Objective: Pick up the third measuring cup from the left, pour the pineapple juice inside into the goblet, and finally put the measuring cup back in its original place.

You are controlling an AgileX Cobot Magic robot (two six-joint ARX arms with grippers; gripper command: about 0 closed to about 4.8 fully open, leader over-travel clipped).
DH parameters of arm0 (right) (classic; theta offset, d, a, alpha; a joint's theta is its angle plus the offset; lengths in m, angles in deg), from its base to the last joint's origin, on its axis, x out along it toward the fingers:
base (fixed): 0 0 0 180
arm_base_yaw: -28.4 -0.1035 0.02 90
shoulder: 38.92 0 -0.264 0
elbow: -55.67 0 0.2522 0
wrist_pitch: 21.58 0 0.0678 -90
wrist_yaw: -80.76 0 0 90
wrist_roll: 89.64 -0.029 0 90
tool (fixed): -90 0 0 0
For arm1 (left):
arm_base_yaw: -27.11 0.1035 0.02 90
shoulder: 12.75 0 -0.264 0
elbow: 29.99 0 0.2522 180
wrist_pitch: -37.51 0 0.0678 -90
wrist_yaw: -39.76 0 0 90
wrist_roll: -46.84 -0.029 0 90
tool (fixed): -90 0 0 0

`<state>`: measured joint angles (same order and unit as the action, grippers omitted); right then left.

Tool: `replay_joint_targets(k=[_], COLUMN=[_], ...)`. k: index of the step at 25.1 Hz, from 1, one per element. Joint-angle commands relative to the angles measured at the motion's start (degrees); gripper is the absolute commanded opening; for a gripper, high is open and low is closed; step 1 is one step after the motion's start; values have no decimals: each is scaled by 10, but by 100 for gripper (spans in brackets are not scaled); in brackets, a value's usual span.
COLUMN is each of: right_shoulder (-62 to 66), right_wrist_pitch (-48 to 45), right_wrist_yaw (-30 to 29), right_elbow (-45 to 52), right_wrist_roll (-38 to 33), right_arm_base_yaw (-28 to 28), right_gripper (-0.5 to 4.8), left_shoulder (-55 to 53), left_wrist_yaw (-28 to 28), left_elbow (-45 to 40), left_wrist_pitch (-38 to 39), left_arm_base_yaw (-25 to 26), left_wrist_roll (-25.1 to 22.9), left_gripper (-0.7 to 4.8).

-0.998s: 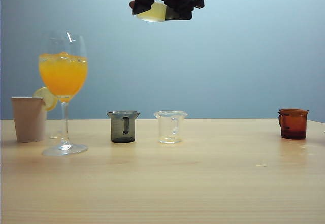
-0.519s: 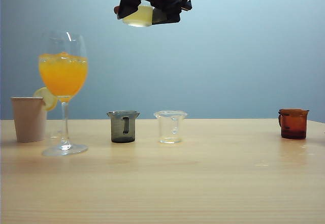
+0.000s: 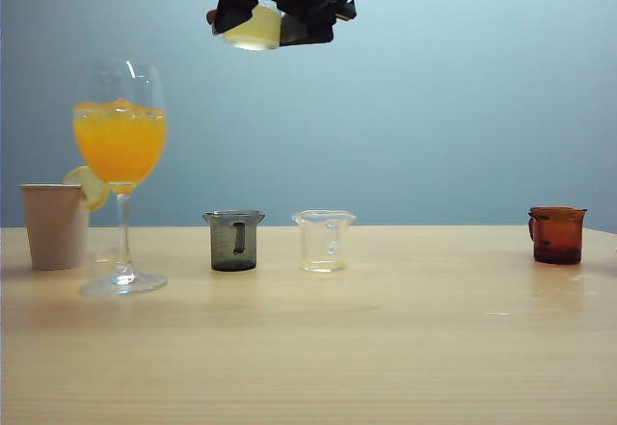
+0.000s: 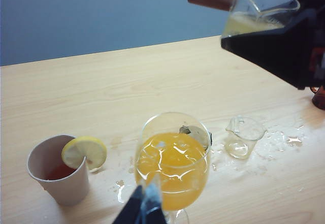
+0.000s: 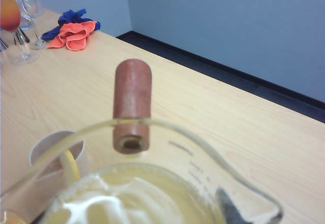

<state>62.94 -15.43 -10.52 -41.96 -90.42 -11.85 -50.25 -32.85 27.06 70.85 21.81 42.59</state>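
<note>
R gripper [image 3: 275, 11] clamped on measuring cup [image 3: 253, 28] w/ pineapple juice [image 4: 244, 25], up high, level. Goblet [image 3: 120, 146] sits lower and off to its left in exterior view; R arm nearer. L gripper [image 4: 144, 209] near goblet; shut, empty.

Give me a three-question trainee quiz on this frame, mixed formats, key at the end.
1. True or false: the right tool holds the measuring cup high above the table.
2. Which cup has a lemon slice on its rim? A) paper cup B) grey cup C) brown cup
3. Fill in: the goblet already holds an ____ drink, and the left tool sits high up near it.

Key: 1 true; 2 A; 3 orange.
</note>
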Motion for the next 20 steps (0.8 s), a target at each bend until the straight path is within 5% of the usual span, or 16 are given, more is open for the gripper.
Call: replay_joint_targets(k=[1,20], right_shoulder=[0,103], right_wrist_pitch=[-31,24], right_wrist_yaw=[-3,-27], right_elbow=[-11,-144], right_wrist_roll=[-5,0], right_arm_base_yaw=[-3,-31], right_gripper=[303,303], left_shoulder=[1,1], left_wrist_yaw=[0,0], left_elbow=[3,3], left_wrist_pitch=[-3,-3], left_arm_base_yaw=[0,0], left_wrist_roll=[2,2], left_gripper=[-5,-4])
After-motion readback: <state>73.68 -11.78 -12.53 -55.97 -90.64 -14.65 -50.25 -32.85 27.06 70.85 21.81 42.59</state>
